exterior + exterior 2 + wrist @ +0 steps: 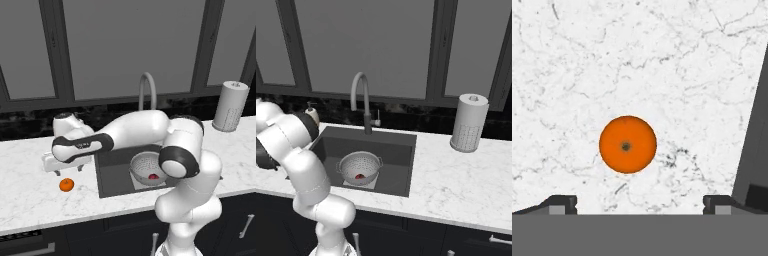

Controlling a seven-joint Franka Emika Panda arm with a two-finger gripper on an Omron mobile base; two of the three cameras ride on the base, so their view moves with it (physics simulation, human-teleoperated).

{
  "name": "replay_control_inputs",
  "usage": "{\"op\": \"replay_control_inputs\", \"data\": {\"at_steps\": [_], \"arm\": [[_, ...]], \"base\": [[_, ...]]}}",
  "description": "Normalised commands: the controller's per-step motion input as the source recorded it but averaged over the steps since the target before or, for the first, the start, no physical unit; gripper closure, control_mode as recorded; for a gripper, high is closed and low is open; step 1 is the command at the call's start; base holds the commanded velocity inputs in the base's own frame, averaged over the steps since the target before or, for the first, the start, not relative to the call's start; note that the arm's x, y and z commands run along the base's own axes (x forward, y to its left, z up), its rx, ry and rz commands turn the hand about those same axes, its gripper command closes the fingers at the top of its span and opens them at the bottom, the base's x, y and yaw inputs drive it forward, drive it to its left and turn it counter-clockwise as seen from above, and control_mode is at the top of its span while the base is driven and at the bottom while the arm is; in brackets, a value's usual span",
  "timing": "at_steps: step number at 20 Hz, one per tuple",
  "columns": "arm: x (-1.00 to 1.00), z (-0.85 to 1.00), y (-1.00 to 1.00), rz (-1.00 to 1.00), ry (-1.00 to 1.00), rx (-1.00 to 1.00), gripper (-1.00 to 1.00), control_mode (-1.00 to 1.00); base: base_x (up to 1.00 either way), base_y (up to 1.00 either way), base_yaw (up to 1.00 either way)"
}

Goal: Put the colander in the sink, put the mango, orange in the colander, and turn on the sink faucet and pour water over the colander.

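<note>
Left base view: the orange (66, 185) sat on the marble bench (30, 200), left of the sink (112, 175). The gripper (56, 167) hung just above and slightly behind it, not touching. The colander (148, 168) stood in the sink with the mango (153, 176) inside.

Right base view: colander (359, 168) and mango (359, 176) rested in the basin below the sink faucet (361, 100).

Hand view: gripper (640, 205) spread wide, empty. Orange (628, 144) lay ahead of the tips, a little left of centre; probably a small shift before descending.
</note>
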Motion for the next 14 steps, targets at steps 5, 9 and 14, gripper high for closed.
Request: {"op": "replay_control_inputs", "data": {"at_steps": [5, 9, 14], "arm": [[0.09, -0.44, 0.17, 0.00, 0.00, 0.00, -1.00, -1.00], [0.10, -0.37, 0.07, 0.00, 0.00, 0.00, -1.00, -1.00], [0.04, -0.31, 0.00, 0.00, 0.00, 0.00, -1.00, -1.00]], "base": [[0.00, 0.00, 0.00], [0.00, 0.00, 0.00], [0.00, 0.00, 0.00]]}}
